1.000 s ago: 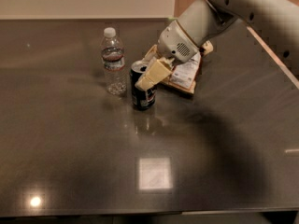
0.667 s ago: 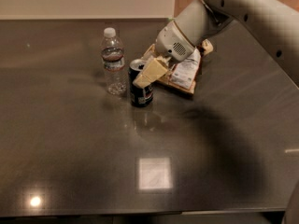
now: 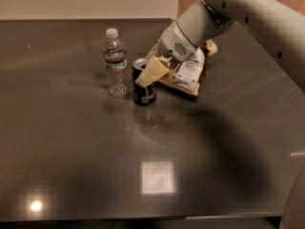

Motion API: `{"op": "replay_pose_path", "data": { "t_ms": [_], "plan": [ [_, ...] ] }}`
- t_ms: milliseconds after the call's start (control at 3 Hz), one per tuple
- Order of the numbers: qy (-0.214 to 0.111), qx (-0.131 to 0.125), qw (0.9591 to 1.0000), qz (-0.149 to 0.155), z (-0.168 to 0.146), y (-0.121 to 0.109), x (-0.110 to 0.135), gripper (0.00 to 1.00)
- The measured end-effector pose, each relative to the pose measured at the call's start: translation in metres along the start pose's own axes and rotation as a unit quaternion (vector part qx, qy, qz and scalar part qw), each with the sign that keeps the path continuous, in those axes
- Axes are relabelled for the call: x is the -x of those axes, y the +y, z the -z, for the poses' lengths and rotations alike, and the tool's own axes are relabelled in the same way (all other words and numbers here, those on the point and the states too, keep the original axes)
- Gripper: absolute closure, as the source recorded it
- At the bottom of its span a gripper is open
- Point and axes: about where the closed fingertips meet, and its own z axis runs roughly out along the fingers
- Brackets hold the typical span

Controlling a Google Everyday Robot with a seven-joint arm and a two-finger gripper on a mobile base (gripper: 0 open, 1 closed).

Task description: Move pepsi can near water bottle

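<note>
Dark grey table [image 3: 71,175]. Gripper [image 3: 148,73] is opening at the top of the pepsi can [image 3: 144,93], which stands just right of the water bottle [image 3: 116,63]; chip bag [image 3: 190,73] lies behind, far right. Risk: a skewed release tips the can into the light bottle and topples it.

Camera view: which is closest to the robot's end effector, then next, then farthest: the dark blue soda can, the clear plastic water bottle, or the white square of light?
1. Dark blue pepsi can, right at the end effector.
2. Clear plastic water bottle, standing just past the can.
3. White square of light, far off, toward the camera.
</note>
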Motion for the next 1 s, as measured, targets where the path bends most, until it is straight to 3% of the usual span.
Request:
{"op": "replay_pose_path", "data": {
  "t_ms": [333, 667, 1000],
  "plan": [
    [0.0, 0.002, 1.0, 0.001, -0.002, 0.0008, 0.0008, 0.13],
    [0.0, 0.004, 1.0, 0.002, -0.0039, 0.0011, 0.0015, 0.0],
    [0.0, 0.004, 1.0, 0.002, -0.004, 0.0011, 0.0015, 0.0]
  ]
}}
